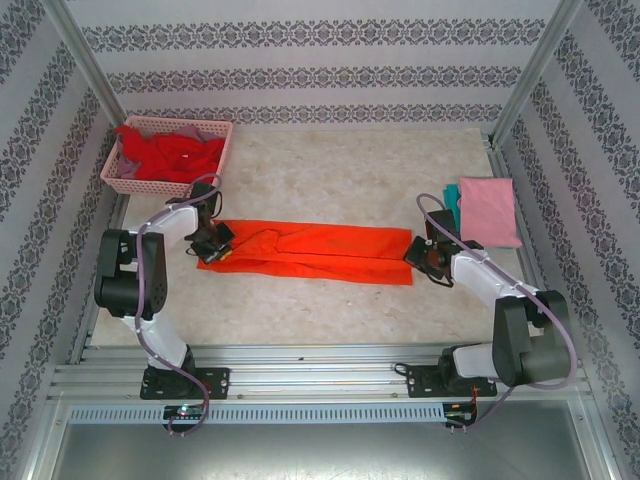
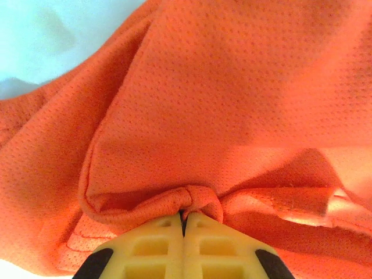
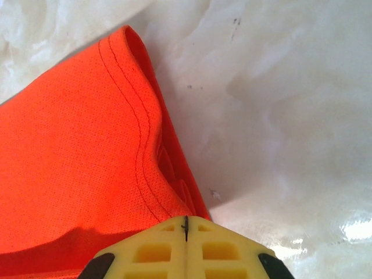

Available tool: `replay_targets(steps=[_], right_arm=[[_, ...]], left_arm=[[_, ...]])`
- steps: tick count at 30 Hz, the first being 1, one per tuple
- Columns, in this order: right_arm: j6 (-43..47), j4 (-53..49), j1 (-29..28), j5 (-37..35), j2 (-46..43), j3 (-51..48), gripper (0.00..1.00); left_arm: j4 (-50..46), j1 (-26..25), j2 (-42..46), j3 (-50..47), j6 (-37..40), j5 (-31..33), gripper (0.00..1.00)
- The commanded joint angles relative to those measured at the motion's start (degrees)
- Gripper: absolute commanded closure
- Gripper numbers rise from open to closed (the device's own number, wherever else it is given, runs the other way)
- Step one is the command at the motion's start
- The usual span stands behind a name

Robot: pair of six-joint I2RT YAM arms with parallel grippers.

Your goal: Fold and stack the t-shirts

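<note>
The orange t-shirt (image 1: 305,252) is laid on the worktop (image 1: 340,170) as a long folded strip between the arms. The jaws of the left gripper (image 1: 213,243) are clenched on a bunched fold at its left end. The jaws of the right gripper (image 1: 418,252) are clenched on its hemmed right end. A folded pink t-shirt (image 1: 488,210) is stacked on a teal t-shirt (image 1: 452,200) at the far right. Red cloth (image 1: 170,155) is heaped in the pink basket (image 1: 222,150).

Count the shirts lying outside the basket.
3: the orange shirt stretched across the middle, the pink shirt folded at the right, and a teal shirt peeking from beneath it. Others may hide under the pink.
</note>
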State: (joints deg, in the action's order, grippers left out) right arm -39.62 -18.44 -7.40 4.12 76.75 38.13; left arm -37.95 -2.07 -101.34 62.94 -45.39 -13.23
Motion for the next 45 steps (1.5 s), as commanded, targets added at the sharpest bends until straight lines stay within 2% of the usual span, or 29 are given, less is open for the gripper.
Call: replay_targets(steps=[1, 18, 25, 41, 43, 45], right_arm=[[-2.78, -0.26, -1.62, 0.90, -0.92, -0.87, 1.00], [-6.59, -1.87, -2.52, 0.72, -5.44, -6.27, 0.99], [-6.44, -1.51, -2.24, 0.79, -6.67, -5.83, 1.00], [-8.72, -0.02, -3.41, 2.65, -7.15, -10.00, 1.00], [-8.71, -0.10, -3.37, 2.81, -7.10, -9.85, 0.91], [-8.21, -0.26, -3.48, 3.37, -7.85, -9.32, 0.70]], left_arm=[[-0.36, 0.84, -0.43, -1.07, 0.37, 1.08, 1.00], [-1.35, 1.54, 1.71, 3.27, 0.04, -1.04, 1.00], [-2.02, 1.56, 3.63, 5.90, -0.87, -4.07, 1.00], [-3.15, 4.44, 1.12, 2.97, 3.55, -0.19, 1.00], [-2.53, 4.44, 0.46, 2.56, 3.26, -1.20, 0.97], [-2.76, 4.44, 0.34, 2.24, 2.43, -0.95, 0.88]])
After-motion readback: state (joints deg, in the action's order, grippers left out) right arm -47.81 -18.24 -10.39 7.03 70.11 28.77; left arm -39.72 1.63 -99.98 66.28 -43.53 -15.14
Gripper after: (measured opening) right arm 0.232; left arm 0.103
